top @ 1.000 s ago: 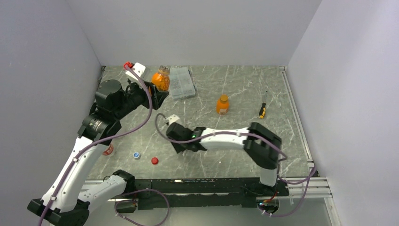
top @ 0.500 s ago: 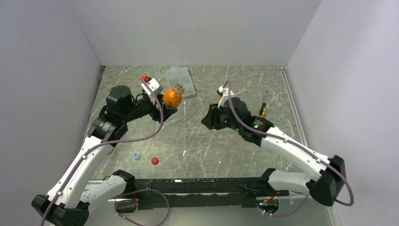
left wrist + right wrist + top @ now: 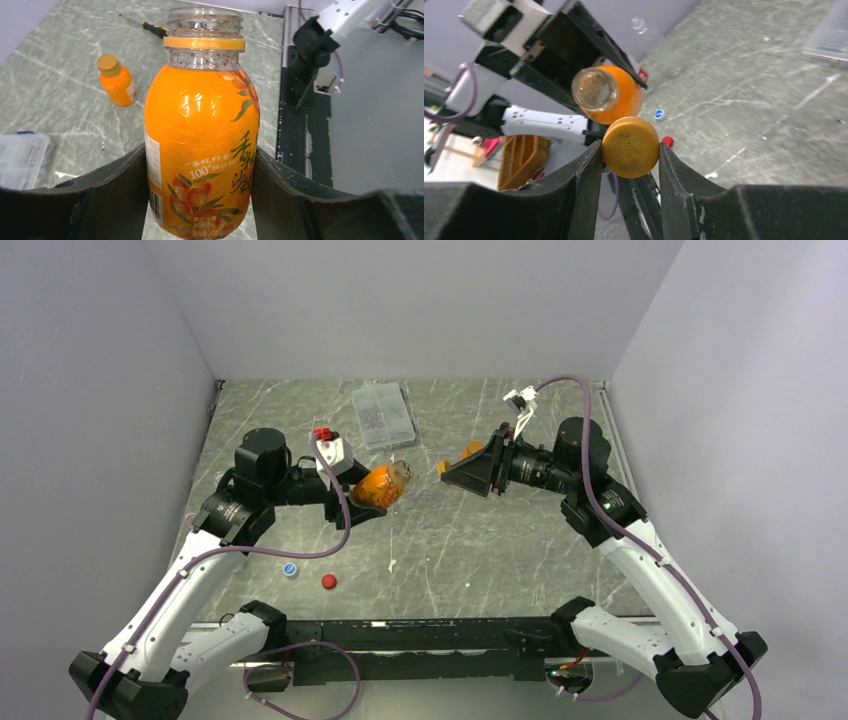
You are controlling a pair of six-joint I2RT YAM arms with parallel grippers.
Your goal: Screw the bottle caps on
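Observation:
My left gripper (image 3: 372,492) is shut on a big orange bottle (image 3: 384,483) and holds it above the table, tilted, with its open neck pointing right. In the left wrist view the bottle (image 3: 200,120) fills the jaws and has no cap. My right gripper (image 3: 452,471) is shut on an orange cap (image 3: 630,146) and faces the bottle's open mouth (image 3: 595,89) with a gap between them. A small capped orange bottle (image 3: 116,80) stands on the table behind the right gripper. A blue-and-white cap (image 3: 290,568) and a red cap (image 3: 329,581) lie at the front left.
A flat clear compartment box (image 3: 383,415) lies at the back centre. A screwdriver (image 3: 150,27) lies beyond the small bottle, hidden by the right arm in the top view. Grey walls stand on three sides of the marble table (image 3: 480,540).
My left arm has carried the bottle from the back left toward the middle and tilted its neck to the right. My right arm has swung from the centre-left up to the right, facing the bottle.

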